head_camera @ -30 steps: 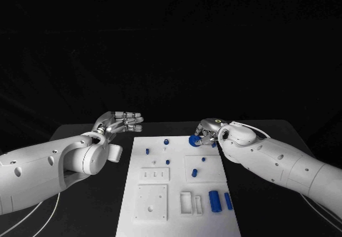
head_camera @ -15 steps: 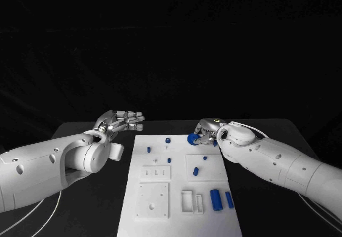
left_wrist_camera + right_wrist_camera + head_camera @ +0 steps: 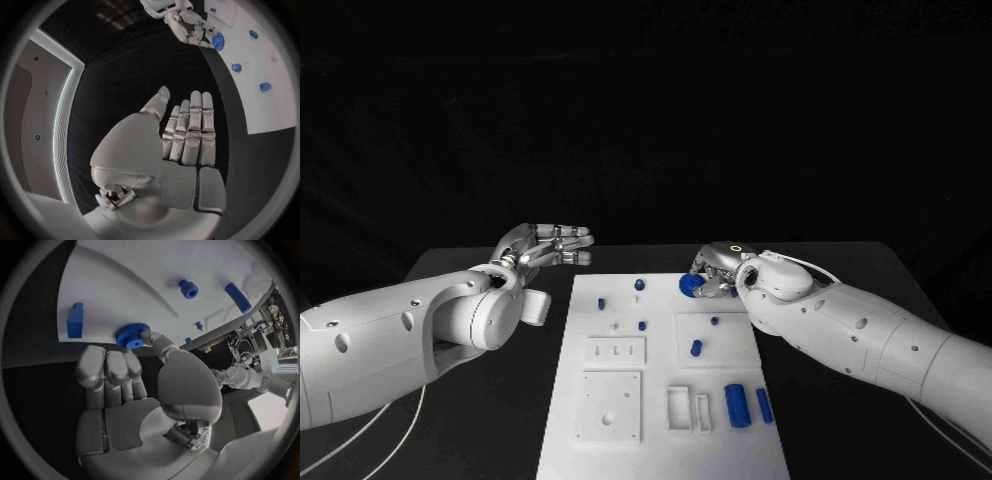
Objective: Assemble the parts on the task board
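The right robot hand (image 3: 715, 268) gripped a blue gear (image 3: 691, 285) at the white board's (image 3: 661, 440) far edge; the left robot hand (image 3: 548, 247) hovered open, fingers extended, above the surface (image 3: 473, 265).

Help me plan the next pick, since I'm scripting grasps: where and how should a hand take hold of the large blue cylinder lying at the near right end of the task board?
Likely across its middle, from above. The large blue cylinder lies flat on the task board, long axis running near to far, so fingers can close on its rounded sides. A white block and a slimmer blue piece flank it closely, leaving narrow gaps.
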